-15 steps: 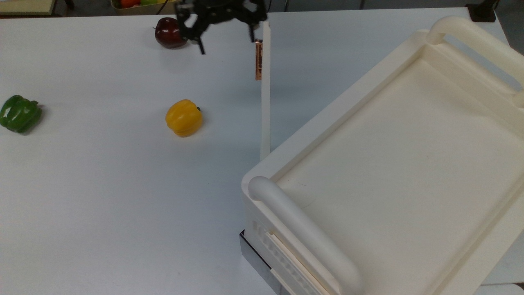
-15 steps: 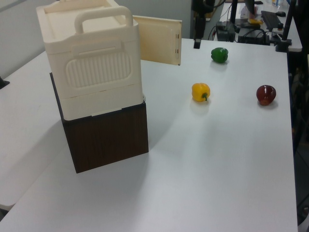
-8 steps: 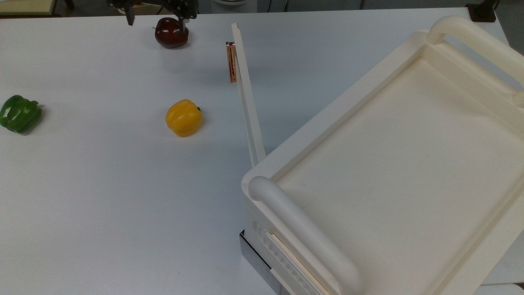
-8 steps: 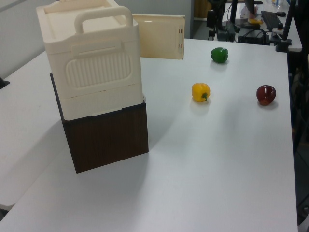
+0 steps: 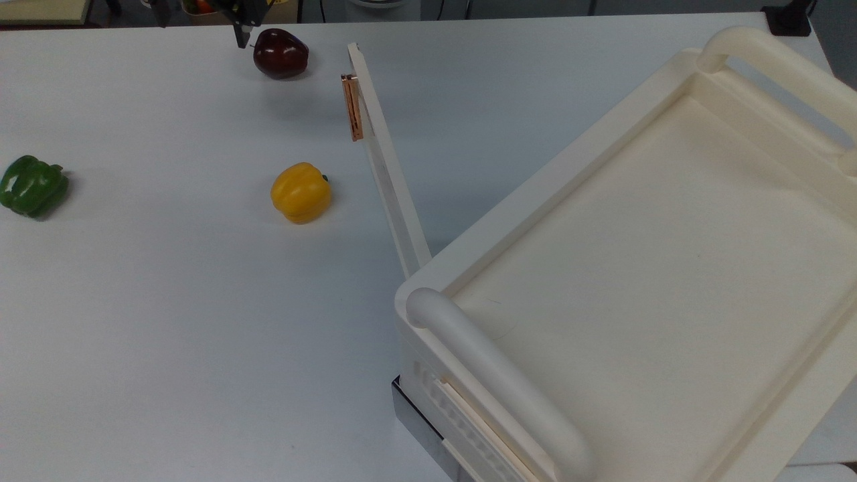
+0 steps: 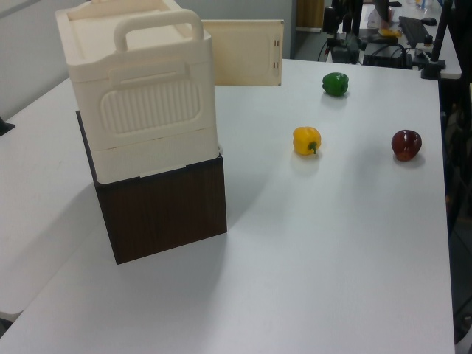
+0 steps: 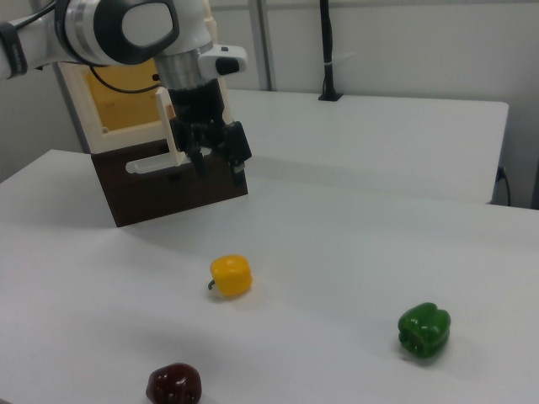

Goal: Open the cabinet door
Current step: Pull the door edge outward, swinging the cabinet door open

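Observation:
The cabinet (image 5: 643, 268) is a large cream box on a dark brown base (image 6: 166, 203). Its door (image 5: 387, 167) stands swung out from the cabinet's near-left corner in the top view, with the copper handle (image 5: 351, 107) near its free end. In the left view the cabinet door (image 6: 243, 63) juts out behind the box. My gripper (image 7: 220, 171) is open and holds nothing. It hangs just beside the door's edge (image 7: 173, 126) in the right view. In the top view one finger (image 5: 239, 33) shows left of the handle, by the red apple, clear of the door.
A dark red apple (image 5: 280, 53), a yellow pepper (image 5: 300, 192) and a green pepper (image 5: 32, 185) lie on the white table (image 5: 167, 321). Two thick rounded bars (image 5: 502, 388) run along the cabinet's top. Desks with equipment stand beyond the table's far edge in the left view.
The door has swung further out, its free end moving toward the top view's left. My open gripper has left the handle and moved left past the red apple.

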`<state>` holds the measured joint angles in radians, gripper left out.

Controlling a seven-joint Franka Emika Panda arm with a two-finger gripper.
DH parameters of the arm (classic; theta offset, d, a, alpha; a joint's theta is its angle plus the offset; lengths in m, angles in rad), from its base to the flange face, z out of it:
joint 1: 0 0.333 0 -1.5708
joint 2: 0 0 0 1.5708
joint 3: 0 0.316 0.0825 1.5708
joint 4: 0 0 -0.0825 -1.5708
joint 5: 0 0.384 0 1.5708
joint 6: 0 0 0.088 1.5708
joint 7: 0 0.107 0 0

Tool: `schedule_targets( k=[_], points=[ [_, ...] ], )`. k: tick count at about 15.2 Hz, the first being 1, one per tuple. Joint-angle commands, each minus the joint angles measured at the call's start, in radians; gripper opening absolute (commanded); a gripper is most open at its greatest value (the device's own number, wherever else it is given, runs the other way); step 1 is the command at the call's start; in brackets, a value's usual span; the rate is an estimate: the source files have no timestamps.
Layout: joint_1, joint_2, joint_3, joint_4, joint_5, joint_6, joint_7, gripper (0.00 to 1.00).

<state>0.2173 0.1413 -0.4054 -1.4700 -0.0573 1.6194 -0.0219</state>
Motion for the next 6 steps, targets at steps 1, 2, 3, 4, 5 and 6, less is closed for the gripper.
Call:
schedule_targets(
  k=[1, 2, 3, 4, 5, 6],
  points=[
    [-0.007, -0.017, 0.005, -0.010, 0.022, -0.013, -0.032, 1.00],
    [-0.007, -0.017, 0.005, -0.012, 0.022, -0.015, -0.029, 1.00],
    [-0.007, -0.019, 0.004, -0.012, 0.022, -0.016, -0.026, 1.00],
    [-0.009, -0.020, 0.002, -0.012, 0.022, -0.018, -0.026, 1.00],
    [-0.009, -0.022, 0.002, -0.010, 0.022, -0.027, -0.027, 1.00],
    [-0.009, -0.022, 0.000, -0.009, 0.022, -0.035, -0.030, 1.00]
  ],
)
